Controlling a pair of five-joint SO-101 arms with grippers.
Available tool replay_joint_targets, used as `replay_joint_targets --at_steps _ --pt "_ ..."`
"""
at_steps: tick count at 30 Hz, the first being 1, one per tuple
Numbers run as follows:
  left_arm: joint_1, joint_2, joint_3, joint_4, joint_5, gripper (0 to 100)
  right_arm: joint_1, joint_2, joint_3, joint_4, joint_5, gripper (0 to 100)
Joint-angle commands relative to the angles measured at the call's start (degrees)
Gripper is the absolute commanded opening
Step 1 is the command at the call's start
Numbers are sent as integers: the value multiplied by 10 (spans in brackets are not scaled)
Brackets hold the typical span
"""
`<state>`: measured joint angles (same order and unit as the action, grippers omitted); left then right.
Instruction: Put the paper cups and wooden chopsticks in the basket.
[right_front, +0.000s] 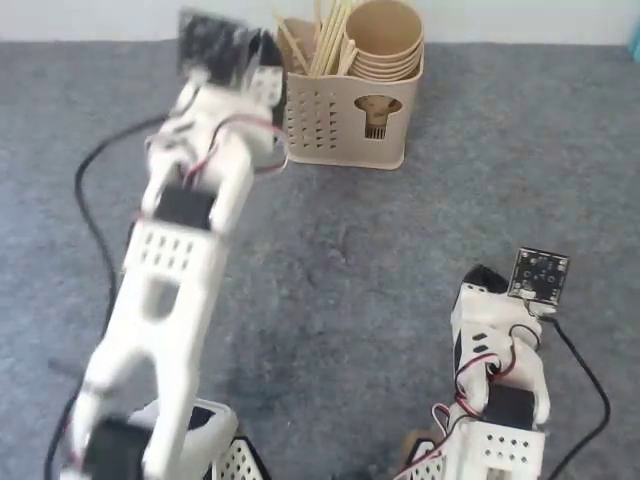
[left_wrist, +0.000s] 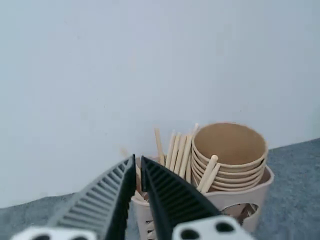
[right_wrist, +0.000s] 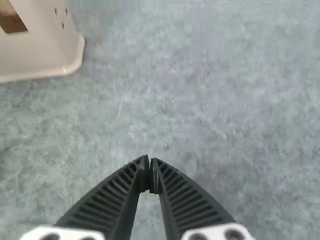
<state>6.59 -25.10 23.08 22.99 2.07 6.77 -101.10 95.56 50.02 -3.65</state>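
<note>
Right gripper (right_wrist: 149, 173), near, pinched together, empty; left gripper (left_wrist: 138, 166), far, all but closed, empty, just left of basket (right_front: 345, 128) holding paper cups (right_front: 386, 42) and wooden chopsticks (right_front: 326, 38); I judge loading done, next I back the left arm clear.

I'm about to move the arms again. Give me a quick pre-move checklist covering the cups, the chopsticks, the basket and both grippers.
1. Paper cups in the basket: ok, they sit nested in one stack inside it.
2. Wooden chopsticks in the basket: ok, they stand beside the cup stack.
3. Basket upright: ok.
4. Left gripper empty: ok, it is shut with nothing between the jaws.
5. Left gripper clear of the basket: cannot tell. It sits close beside the rim, and contact can't be judged.
6. Right gripper empty: ok, it is shut over bare carpet, apart from the basket.
</note>
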Motion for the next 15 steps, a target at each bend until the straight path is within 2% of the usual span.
replay_joint_targets --at_steps 1,8,15 --pt "-4 -190 96 1 -4 11 -6 -15 -13 38 11 8" --pt "-62 -380 303 2 -2 11 -58 -15 -59 166 11 8" --pt "-122 -593 523 2 -2 11 -91 -15 -55 181 12 8"
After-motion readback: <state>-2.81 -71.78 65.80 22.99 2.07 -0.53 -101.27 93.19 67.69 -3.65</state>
